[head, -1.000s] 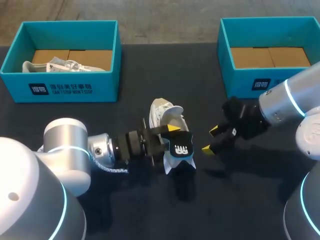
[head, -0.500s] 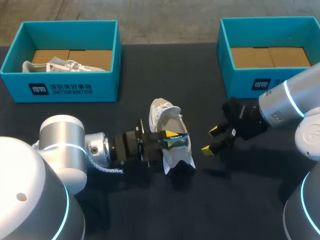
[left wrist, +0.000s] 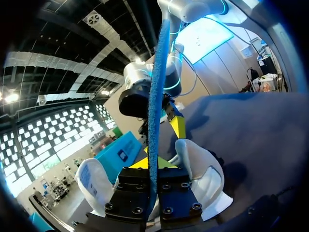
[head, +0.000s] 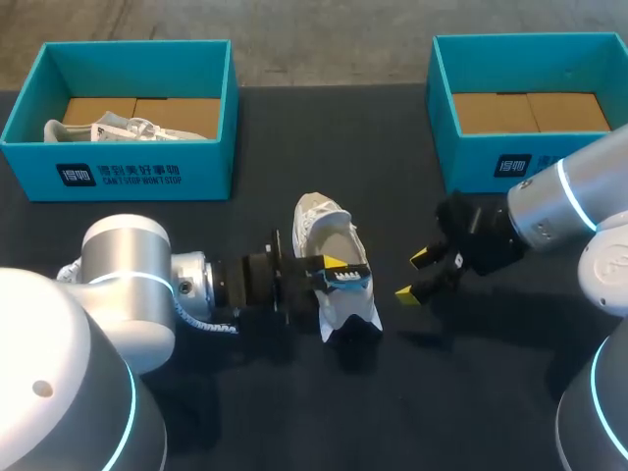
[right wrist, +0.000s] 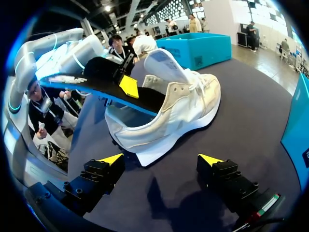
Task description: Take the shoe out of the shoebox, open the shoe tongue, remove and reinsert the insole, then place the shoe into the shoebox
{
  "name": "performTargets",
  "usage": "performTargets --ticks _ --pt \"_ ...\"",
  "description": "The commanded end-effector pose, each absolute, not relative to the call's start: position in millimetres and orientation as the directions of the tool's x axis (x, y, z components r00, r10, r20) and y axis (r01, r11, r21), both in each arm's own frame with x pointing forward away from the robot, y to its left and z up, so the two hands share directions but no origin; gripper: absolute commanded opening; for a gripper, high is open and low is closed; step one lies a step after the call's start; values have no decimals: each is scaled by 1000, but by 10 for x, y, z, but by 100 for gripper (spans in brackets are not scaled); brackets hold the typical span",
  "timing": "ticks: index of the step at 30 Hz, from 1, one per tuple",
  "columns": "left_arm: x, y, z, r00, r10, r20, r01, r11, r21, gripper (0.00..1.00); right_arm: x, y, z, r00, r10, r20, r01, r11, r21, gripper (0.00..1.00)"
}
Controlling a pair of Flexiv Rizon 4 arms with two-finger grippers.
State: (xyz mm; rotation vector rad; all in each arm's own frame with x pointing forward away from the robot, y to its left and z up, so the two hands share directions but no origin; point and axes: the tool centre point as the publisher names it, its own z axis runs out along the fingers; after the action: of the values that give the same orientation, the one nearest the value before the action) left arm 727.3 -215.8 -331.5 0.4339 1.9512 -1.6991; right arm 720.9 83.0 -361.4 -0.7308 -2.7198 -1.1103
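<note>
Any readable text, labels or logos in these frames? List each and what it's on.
Left shoebox front: white logo, two print lines, too small to read reliably.
Right shoebox front: white logo, partly behind right arm, unreadable.
Insole in left pincer: small white mark, blurred.

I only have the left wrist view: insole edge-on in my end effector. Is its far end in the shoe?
Observer: In the right wrist view the insole slants down, and its lower end sits in the shoe's opening. The rest is outside.
Operator: Is the tongue clear of it?
Observer: Yes, the tongue stands up, ahead of the insole's end.
Operator: And the right end effector?
Observer: The right end effector is open beside the shoe, touching nothing.
</note>
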Motion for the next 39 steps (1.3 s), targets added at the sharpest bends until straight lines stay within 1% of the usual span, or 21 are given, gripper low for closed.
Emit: performTargets --ticks 1,7,14,15,16,17,18,21,24,27,31,33,36,37,39 --pt "7305 -2187 -3363 -817 -77 -572 555 167 -815 0 7203 846 -3621 -876 394 277 476 616 627 100" --pt "7360 -2169 -3456 -818 -58 -573 552 202 -809 0 7197 852 -3626 -876 394 278 477 619 624 100" --pt "7349 -2189 -3419 -821 -66 -568 547 201 -813 0 7186 841 -3613 -875 397 276 478 620 623 100" --pt "7337 -2196 -3397 -820 -68 -568 547 198 -813 9 7187 840 -3609 -876 397 276 477 620 623 100" --pt "7329 -2200 -3384 -819 -70 -569 548 194 -814 22 7189 841 -3607 -876 396 275 476 621 623 100" --pt "7317 -2203 -3365 -818 -71 -571 551 191 -812 28 7193 843 -3602 -877 395 274 475 622 623 100" --pt "7311 -2202 -3354 -816 -76 -572 552 188 -812 27 7199 844 -3599 -877 394 273 474 623 622 100" --pt "7293 -2196 -3303 -813 -81 -576 556 183 -811 31 7232 846 -3586 -880 390 270 469 629 621 100" --pt "7267 -2196 -3266 -811 -84 -579 559 177 -810 33 7277 855 -3564 -886 382 264 459 640 616 100" --pt "7238 -2198 -3239 -810 -87 -580 561 171 -810 31 7347 873 -3535 -896 361 257 441 660 608 100" --pt "7199 -2190 -3245 -815 -86 -573 555 170 -814 25 7421 899 -3471 -907 348 236 418 682 600 100" --pt "7191 -2184 -3255 -818 -84 -570 551 172 -816 16 7448 912 -3440 -911 344 227 409 695 592 100" --pt "7190 -2174 -3269 -818 -77 -570 551 179 -815 11 7473 940 -3406 -917 333 218 397 709 583 100" --pt "7191 -2173 -3275 -817 -73 -572 553 183 -813 3 7479 948 -3399 -919 330 217 393 715 578 100" --pt "7194 -2175 -3283 -815 -66 -575 556 185 -810 0 7488 976 -3393 -923 321 209 383 736 559 100"
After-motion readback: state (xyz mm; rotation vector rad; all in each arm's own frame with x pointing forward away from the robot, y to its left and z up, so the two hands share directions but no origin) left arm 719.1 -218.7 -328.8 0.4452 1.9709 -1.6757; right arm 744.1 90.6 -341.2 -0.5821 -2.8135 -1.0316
